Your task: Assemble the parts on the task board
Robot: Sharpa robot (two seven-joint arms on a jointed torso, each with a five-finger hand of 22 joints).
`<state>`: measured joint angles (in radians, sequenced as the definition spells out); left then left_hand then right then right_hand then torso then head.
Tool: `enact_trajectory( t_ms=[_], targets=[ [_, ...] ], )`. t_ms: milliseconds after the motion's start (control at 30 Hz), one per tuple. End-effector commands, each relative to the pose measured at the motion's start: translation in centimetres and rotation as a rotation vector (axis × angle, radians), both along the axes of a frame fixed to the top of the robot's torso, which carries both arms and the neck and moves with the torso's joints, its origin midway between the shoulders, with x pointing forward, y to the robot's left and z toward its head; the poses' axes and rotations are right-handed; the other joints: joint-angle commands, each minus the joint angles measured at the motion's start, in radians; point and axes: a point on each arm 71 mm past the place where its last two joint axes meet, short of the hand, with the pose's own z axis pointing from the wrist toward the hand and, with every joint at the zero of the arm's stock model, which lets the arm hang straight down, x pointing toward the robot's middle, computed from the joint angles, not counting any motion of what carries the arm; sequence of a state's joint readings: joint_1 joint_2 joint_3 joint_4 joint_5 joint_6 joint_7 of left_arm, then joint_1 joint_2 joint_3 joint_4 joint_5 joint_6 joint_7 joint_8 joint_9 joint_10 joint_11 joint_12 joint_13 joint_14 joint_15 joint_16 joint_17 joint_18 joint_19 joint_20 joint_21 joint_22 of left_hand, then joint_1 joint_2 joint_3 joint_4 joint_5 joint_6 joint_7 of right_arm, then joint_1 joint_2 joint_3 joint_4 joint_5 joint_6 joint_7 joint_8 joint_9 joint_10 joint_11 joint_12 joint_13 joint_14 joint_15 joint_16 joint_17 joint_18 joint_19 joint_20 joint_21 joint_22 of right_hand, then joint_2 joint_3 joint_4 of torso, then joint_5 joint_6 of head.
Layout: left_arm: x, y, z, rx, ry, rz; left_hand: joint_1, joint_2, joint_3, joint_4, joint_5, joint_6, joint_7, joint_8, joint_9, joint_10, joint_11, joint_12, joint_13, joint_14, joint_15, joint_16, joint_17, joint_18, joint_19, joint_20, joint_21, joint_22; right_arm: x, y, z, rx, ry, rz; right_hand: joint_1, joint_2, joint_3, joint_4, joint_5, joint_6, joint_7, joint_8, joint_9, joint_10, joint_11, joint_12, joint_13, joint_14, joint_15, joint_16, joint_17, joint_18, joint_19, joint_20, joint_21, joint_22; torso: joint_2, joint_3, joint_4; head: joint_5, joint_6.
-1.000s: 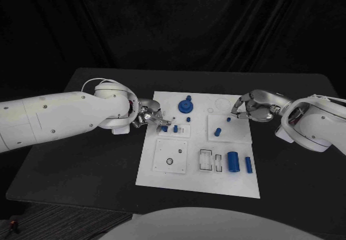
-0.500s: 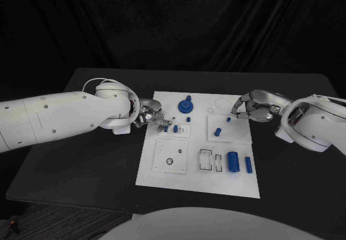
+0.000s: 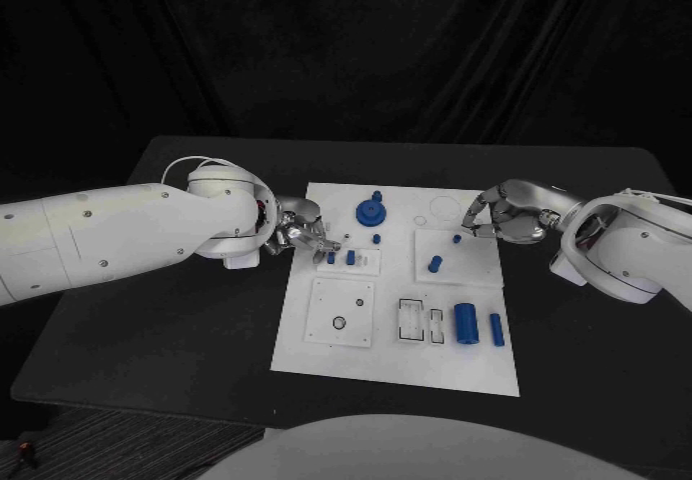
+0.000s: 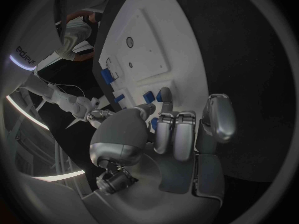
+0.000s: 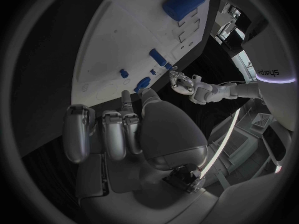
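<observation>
A: Two hands [image 3: 299,237] [image 3: 495,217] sit at the board [image 3: 397,360], one at each side edge. The left hand [image 4: 163,134] is at the board's left edge, its fingertips [image 3: 326,245] reaching a small raised block [image 3: 351,260] where two short blue pegs [image 3: 340,258] stand.

B: Does the left hand hold one of them?

A: That cannot be told. In the left wrist view one finger [image 4: 166,95] stretches toward the pegs [image 4: 147,97] while the others curl in beside the thumb, and whether anything is pinched is hidden.

B: And the right hand [image 5: 134,129]?

A: It hangs over the board's upper right part, fingers curled inward. A small blue part [image 3: 457,239] shows right at its fingertips [image 3: 473,232], but the grip itself is too small to make out, so whether the hand holds it cannot be told either.

B: Where do the other parts lie?

A: A blue gear [image 3: 372,212] with a peg just behind it sits near the board's far edge. A tiny blue piece [image 3: 376,239] lies just below the gear. Another blue peg [image 3: 434,264] stands on the right square plate. Near the right edge a thick blue cylinder [image 3: 466,322] and a thinner one [image 3: 498,330] lie side by side, beside two rectangular slots [image 3: 423,322]. A square plate with a small ring [image 3: 340,322] occupies the lower left.
</observation>
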<state>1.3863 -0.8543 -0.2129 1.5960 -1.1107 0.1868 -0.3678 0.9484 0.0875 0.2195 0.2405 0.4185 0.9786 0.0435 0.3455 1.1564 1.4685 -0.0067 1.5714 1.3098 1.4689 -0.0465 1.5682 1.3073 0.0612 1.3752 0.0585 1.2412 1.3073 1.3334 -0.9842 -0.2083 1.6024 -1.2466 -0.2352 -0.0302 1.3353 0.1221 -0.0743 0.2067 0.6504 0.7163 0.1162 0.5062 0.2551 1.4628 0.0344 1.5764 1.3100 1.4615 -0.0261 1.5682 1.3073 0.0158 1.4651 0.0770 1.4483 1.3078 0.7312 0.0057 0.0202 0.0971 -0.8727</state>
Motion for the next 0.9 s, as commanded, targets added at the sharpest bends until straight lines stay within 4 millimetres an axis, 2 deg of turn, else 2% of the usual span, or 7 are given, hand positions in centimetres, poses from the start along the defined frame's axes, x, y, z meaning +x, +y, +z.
enact_trajectory(
  t_ms=[33,333,533,633,700,833,900],
  targets=[
    [0.2,0.0,0.9,-0.052,-0.067,0.014,0.0,-0.018,-0.012,0.004,-0.032,0.012,0.0,0.004,0.005,0.102,-0.007,-0.001,0.261,0.102,-0.008,0.003,0.263,0.012,0.01,0.0,0.011,0.167,0.0,-0.2,-0.1,-0.003,-0.002,-0.021,0.011,-0.003,0.007,0.0,0.004,0.007,-0.001,-0.006,-0.002,0.108,-0.003,-0.006,0.261,0.109,-0.005,0.003,0.263,0.019,0.029,0.001,-0.003,0.217,0.0,0.0001,0.0003,-0.002,0.0],
    [1.3,0.8,5.9,-0.225,-0.292,0.096,-0.072,-0.029,-0.129,0.053,-0.199,0.017,-0.009,0.094,0.09,0.102,-0.017,-0.001,0.261,0.102,-0.015,0.003,0.263,-0.001,0.051,-0.009,0.076,0.186,0.0,-0.4,0.1,0.01,-0.026,-0.029,0.011,-0.004,0.009,-0.001,0.006,0.007,-0.001,-0.007,-0.002,0.108,-0.003,-0.006,0.261,0.109,-0.005,0.003,0.263,0.019,0.029,0.001,-0.004,0.217,0.001,-0.0018,-0.0004,0.002,0.0],
    [2.0,0.7,7.4,-0.304,-0.375,0.045,-0.03,-0.022,-0.184,0.051,-0.193,0.025,-0.019,0.222,0.185,0.102,-0.023,-0.001,0.261,0.102,-0.022,0.003,0.263,-0.008,0.065,-0.014,0.11,0.194,0.1,-0.4,0.1,0.008,-0.024,-0.027,0.011,-0.004,0.009,-0.001,0.006,0.007,-0.001,-0.007,-0.002,0.108,-0.003,-0.006,0.261,0.109,-0.005,0.003,0.263,0.019,0.029,0.001,-0.004,0.217,0.001,-0.0013,-0.0014,0.004,0.0],
    [2.4,0.2,7.9,-0.364,-0.43,-0.048,0.162,-0.017,-0.155,0.01,-0.137,-0.065,-0.013,0.175,0.168,0.102,-0.016,-0.001,0.261,0.102,-0.016,0.003,0.263,0.005,0.011,-0.011,0.049,0.176,0.1,-0.4,0.1,0.009,-0.025,-0.027,0.011,-0.004,0.009,-0.001,0.006,0.007,-0.001,-0.007,-0.002,0.108,-0.003,-0.006,0.261,0.109,-0.005,0.003,0.263,0.019,0.029,0.001,-0.004,0.217,0.002,-0.0013,-0.0011,0.003,0.0],
    [2.5,-0.2,7.9,-0.389,-0.475,-0.134,0.358,-0.032,-0.056,-0.058,-0.137,-0.121,0.007,0.101,0.105,-0.054,0.012,-0.112,0.165,0.037,0.006,-0.037,0.205,0.017,-0.059,-0.004,-0.015,0.158,0.1,-0.4,0.1,0.011,-0.028,-0.026,0.01,-0.005,0.01,-0.001,0.007,0.008,-0.001,-0.007,-0.002,0.108,-0.002,-0.006,0.261,0.109,-0.005,0.003,0.263,0.018,0.03,0.001,-0.002,0.217,0.002,-0.0006,-0.0021,0.004,0.0],
    [2.6,-1.5,7.5,-0.377,-0.583,-0.338,0.51,-0.097,0.093,-0.058,-0.178,-0.127,0.06,-0.068,-0.128,-0.642,0.058,-0.769,-0.348,-0.418,0.053,-0.389,-0.189,0.03,-0.199,0.031,-0.135,0.123,0.1,-0.4,0.2,0.018,-0.038,-0.022,0.01,-0.005,0.01,-0.001,0.007,0.008,-0.001,-0.007,-0.003,0.108,-0.002,-0.006,0.261,0.109,-0.005,0.003,0.263,0.018,0.031,0.002,0.0,0.218,0.0,0.0019,0.0023,-0.007,0.0],
    [2.6,-2.2,7.0,-0.331,-0.632,-0.44,0.531,-0.129,0.146,-0.027,-0.237,-0.148,0.074,-0.185,-0.281,-0.689,0.076,-1.016,-0.555,-0.561,0.071,-0.606,-0.398,0.031,-0.227,0.044,-0.158,0.116,0.0,-0.4,0.3,0.023,-0.045,-0.019,0.01,-0.005,0.01,-0.001,0.007,0.008,-0.001,-0.007,-0.003,0.108,-0.002,-0.006,0.261,0.109,-0.005,0.003,0.263,0.018,0.031,0.002,0.0,0.218,0.001,0.002,0.0023,-0.009,0.0]
  ],
)
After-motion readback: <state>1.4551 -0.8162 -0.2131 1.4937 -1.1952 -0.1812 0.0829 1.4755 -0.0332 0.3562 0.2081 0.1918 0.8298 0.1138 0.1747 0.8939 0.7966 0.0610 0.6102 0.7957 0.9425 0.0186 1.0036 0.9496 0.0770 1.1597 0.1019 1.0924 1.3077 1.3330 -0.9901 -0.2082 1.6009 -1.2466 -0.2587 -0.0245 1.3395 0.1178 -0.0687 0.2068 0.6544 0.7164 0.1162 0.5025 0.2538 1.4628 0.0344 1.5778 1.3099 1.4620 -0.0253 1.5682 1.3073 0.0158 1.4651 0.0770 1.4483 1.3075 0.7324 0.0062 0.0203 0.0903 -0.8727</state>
